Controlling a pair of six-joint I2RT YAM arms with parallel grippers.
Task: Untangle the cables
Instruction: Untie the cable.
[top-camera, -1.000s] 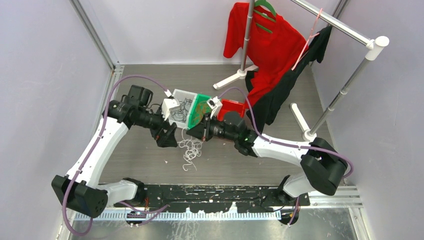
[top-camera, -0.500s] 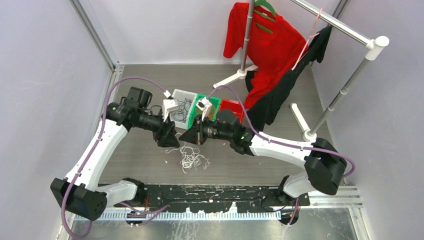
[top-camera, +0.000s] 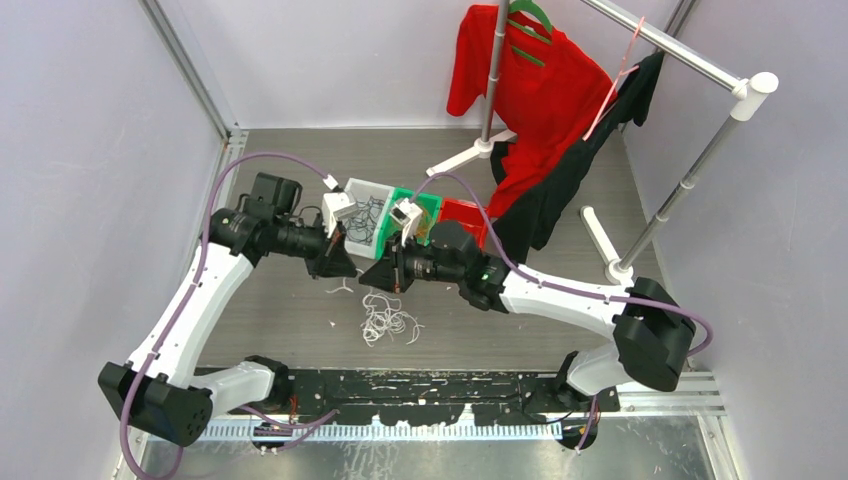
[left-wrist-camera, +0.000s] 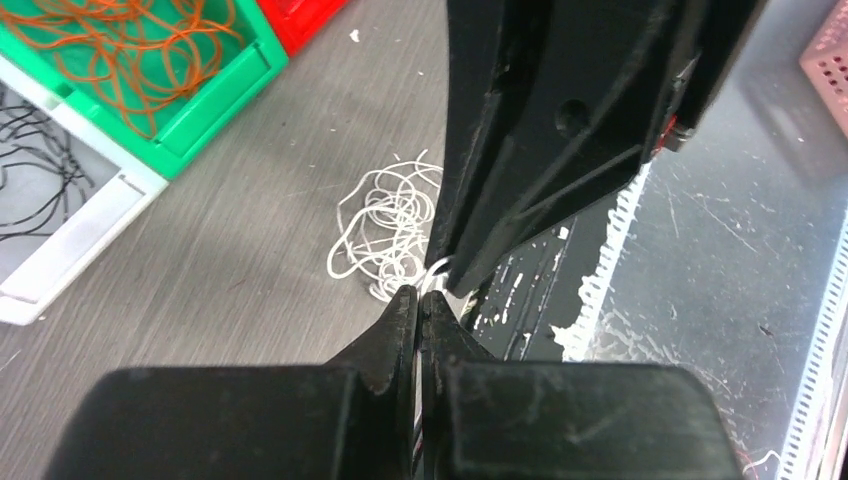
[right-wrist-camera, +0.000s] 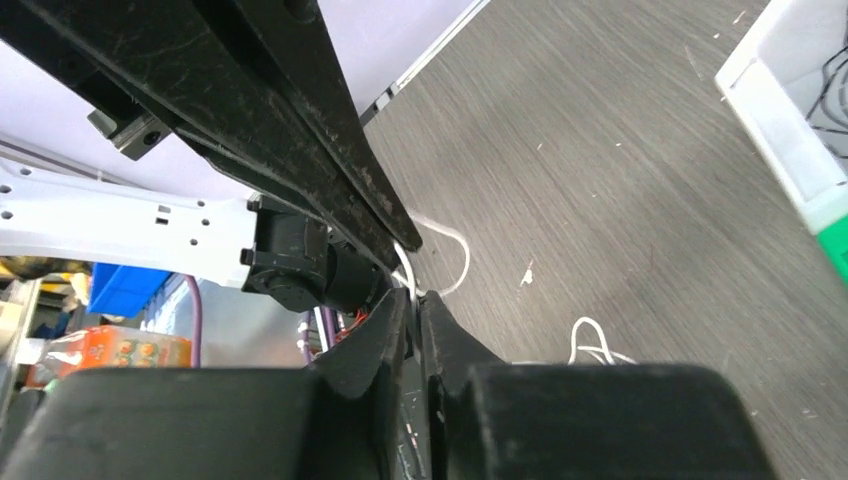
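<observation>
A bunch of white cables (top-camera: 385, 320) (left-wrist-camera: 390, 225) lies on the grey table below both grippers. My left gripper (top-camera: 347, 266) (left-wrist-camera: 420, 296) is shut, with a white strand (left-wrist-camera: 438, 267) coming out at its tips. Tip to tip with it, my right gripper (top-camera: 376, 276) (right-wrist-camera: 412, 298) has its jaws nearly together on the same white strand (right-wrist-camera: 405, 268), which loops onto the table (right-wrist-camera: 458, 255). Orange cables (left-wrist-camera: 130, 45) fill the green bin (top-camera: 428, 207). Black cables (top-camera: 366, 221) lie in the white bin (left-wrist-camera: 60, 255).
A red bin (top-camera: 468, 214) stands right of the green one. Behind them is a clothes rack (top-camera: 690, 160) with red and black garments (top-camera: 530, 110). Its white feet (top-camera: 600, 235) rest on the table. Grey walls close in both sides.
My left gripper has shut at the right gripper's tips. The right gripper has drifted slightly left.
</observation>
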